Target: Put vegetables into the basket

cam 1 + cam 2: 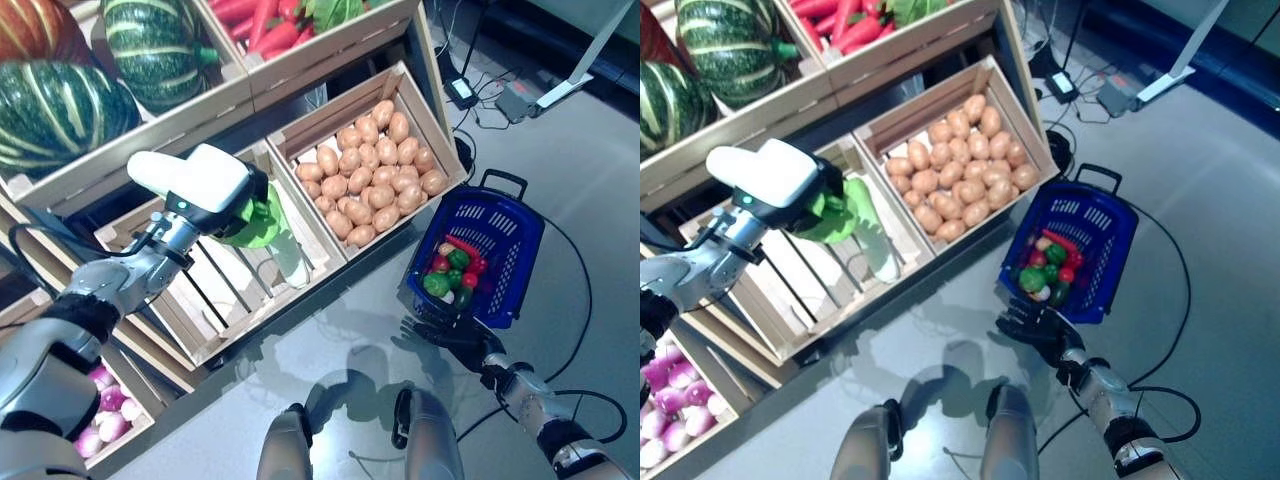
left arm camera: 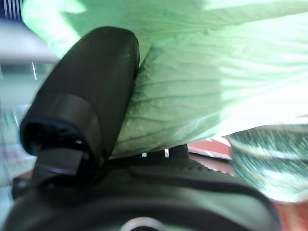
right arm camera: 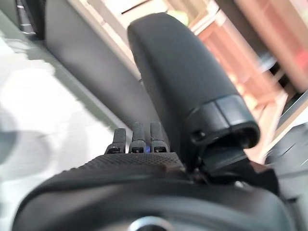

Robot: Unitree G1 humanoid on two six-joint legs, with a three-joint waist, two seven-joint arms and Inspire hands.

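One leafy green vegetable (image 1: 262, 222) gripped in left hand (image 1: 215, 195) at frame centre-left; one blue basket (image 1: 512, 247) right; right hand (image 1: 448, 334) relaxed, empty, lower right.

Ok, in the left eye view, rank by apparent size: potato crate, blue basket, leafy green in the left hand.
1. Potato crate
2. Blue basket
3. Leafy green, partly hidden by the left hand, so its full size is unsure.
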